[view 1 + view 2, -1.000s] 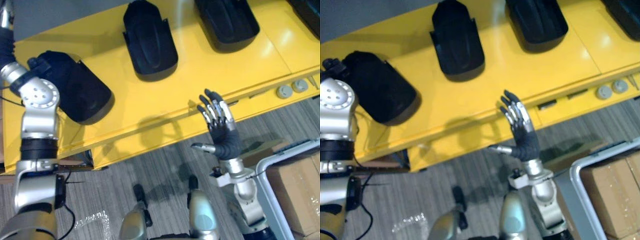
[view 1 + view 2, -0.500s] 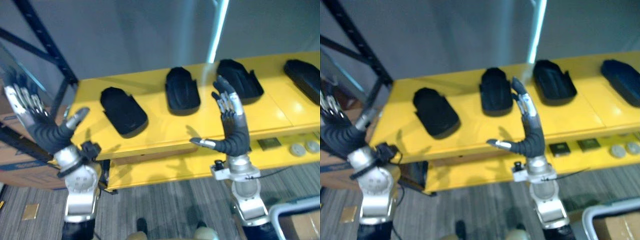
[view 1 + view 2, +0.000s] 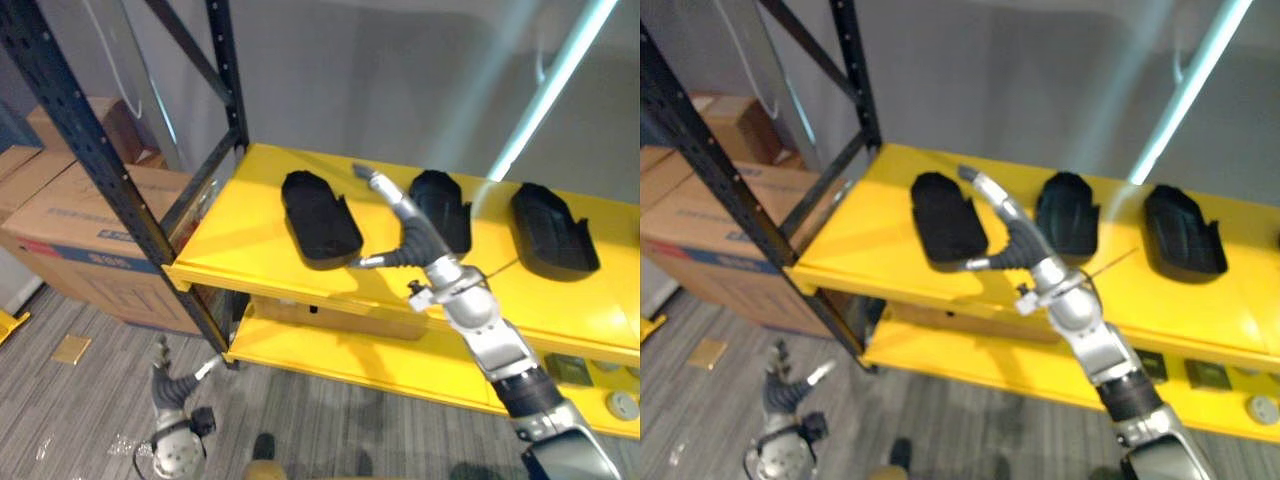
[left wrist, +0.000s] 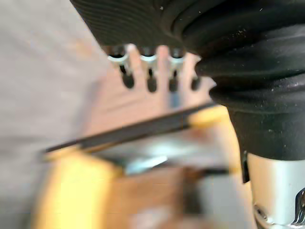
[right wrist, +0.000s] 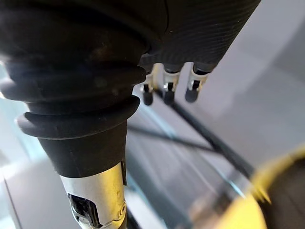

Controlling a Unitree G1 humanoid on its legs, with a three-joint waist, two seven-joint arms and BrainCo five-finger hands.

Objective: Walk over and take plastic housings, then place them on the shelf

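Nearest, at about 7 o'clock in the eye views, the left hand point(image 3: 176, 388) hangs low over the grey floor point(image 3: 70, 430). Its fingers are loose and spread from the thumb, and it has nothing in it.

Further up, just right of centre, the right hand point(image 3: 408, 238) stands in front of the yellow shelf point(image 3: 235, 235). Its fingers point(image 3: 385, 195) are straight and point toward 11 o'clock, its thumb point(image 3: 368, 262) juts toward 9 o'clock, and it grasps nothing.

Three black plastic housings lie in a row on the shelf's top board. The left housing point(image 3: 318, 220) sits at 9 o'clock of the right hand, close by the thumb tip as seen from the head. The middle housing point(image 3: 452, 208) sits at 1 o'clock of that hand and is partly hidden behind it. The right housing point(image 3: 553, 232) lies at 3 o'clock, well apart from the hand.

Beneath them a lower board point(image 3: 330, 355) of the same yellow carries a small grey round part point(image 3: 622, 405) at 4 o'clock.

At 9 o'clock a black rack upright point(image 3: 85, 150) slants across cardboard boxes point(image 3: 95, 215), and a grey wall point(image 3: 350, 80) closes the scene at 12 o'clock
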